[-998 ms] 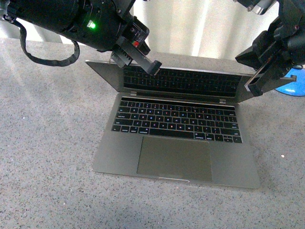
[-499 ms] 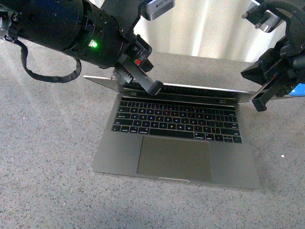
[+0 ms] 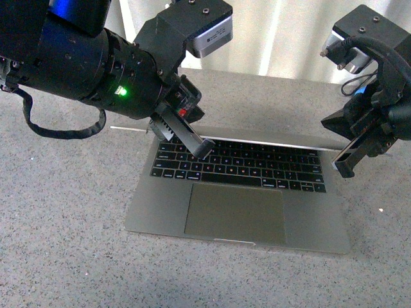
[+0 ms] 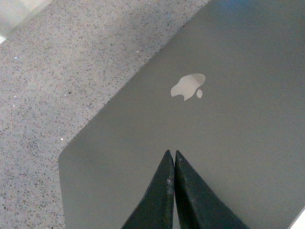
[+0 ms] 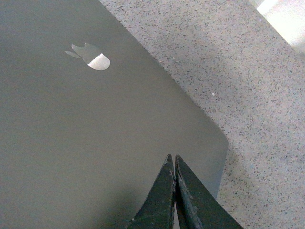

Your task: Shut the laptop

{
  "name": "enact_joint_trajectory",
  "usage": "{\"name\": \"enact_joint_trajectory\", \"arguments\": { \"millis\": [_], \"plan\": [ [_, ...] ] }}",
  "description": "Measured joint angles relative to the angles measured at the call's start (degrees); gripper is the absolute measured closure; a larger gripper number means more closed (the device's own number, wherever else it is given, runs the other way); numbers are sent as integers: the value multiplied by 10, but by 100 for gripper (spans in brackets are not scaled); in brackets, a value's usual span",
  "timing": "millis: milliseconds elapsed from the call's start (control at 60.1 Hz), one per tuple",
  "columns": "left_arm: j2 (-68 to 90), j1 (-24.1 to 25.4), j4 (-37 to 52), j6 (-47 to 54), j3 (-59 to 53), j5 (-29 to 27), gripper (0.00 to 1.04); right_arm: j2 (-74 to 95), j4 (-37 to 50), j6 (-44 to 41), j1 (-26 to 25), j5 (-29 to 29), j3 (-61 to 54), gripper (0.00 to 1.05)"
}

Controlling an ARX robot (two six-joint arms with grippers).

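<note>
The grey laptop (image 3: pixel 237 208) lies on the speckled counter, its lid about half open above the black keyboard (image 3: pixel 241 165), only a thin lid edge showing. My left gripper (image 3: pixel 202 149) is shut and rests on the lid's left part. My right gripper (image 3: pixel 345 168) is shut at the lid's right end. In the left wrist view the shut tips (image 4: pixel 172 155) touch the grey lid (image 4: pixel 228 119) below the silver apple logo (image 4: pixel 188 87). In the right wrist view the shut tips (image 5: pixel 172 159) press the lid (image 5: pixel 71 133) near its corner; the logo (image 5: pixel 93 56) shows.
The grey speckled counter (image 3: pixel 58 224) surrounds the laptop. A pale curtain or wall (image 3: pixel 282 38) stands behind the counter.
Both grippers have moved down and toward me, pushing the lid further down, to about half open. The screen no longer shows.
</note>
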Motion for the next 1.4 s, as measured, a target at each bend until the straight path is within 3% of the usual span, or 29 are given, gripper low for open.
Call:
{"name": "enact_joint_trajectory", "arguments": {
  "millis": [1398],
  "plan": [
    [12, -9, 73, -52, -87, 18, 101, 47, 30, 11, 19, 15, -32, 104]
  ]
}}
